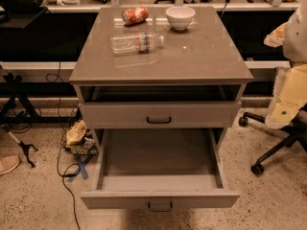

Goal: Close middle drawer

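Note:
The grey-taupe cabinet (160,56) stands in the middle of the camera view. Its middle drawer (159,199) is pulled far out toward me. Its plain grey tray (158,155) is empty, and a small black bar handle (159,206) sits on the flat front. The top drawer (159,114) above it is shut, with a dark gap under the tabletop. The bottom drawer is hidden beneath the open middle drawer. My gripper is in view at the right edge.
On the tabletop lie a clear plastic bottle (137,42) and an orange can (135,15), both on their sides, and a white bowl (180,17) stands there. An office chair (288,104) with casters stands at the right. Cables and litter (79,138) lie on the floor at the left.

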`<state>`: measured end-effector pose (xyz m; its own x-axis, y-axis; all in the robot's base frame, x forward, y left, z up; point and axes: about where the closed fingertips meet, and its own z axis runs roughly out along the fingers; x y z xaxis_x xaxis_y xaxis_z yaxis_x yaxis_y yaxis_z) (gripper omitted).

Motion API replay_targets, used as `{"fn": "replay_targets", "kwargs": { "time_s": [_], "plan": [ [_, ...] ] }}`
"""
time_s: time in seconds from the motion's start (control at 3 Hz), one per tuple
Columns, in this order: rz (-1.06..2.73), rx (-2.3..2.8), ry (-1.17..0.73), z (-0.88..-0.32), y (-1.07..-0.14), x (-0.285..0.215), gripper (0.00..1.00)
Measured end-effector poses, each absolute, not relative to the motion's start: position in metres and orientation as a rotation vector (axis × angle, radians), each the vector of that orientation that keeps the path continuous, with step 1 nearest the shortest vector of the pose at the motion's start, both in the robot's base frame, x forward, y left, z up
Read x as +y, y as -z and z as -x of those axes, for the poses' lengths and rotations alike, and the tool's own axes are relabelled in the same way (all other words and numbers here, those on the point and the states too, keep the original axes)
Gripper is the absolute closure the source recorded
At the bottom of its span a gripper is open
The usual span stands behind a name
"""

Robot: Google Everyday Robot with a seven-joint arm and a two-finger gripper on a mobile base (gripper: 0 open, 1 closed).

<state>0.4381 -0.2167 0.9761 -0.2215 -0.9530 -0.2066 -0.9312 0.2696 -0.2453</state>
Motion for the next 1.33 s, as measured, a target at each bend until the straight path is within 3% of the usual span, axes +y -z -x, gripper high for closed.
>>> {"fn": "replay_targets", "kwargs": {
  "time_s": [0.33,0.67,1.0,1.33],
  "plan": [
    [1.725,2.232,0.098,-0.438,-0.976,-0.217,0.00],
    [1.692,2.306,-0.019,-0.431,-0.944,-0.224,0.00],
    [1.532,2.478,-0.318,-0.402,-0.842,-0.230,0.02],
    [1.343,2.609,-0.404,-0.383,-0.760,-0.236,0.24]
  ]
}}
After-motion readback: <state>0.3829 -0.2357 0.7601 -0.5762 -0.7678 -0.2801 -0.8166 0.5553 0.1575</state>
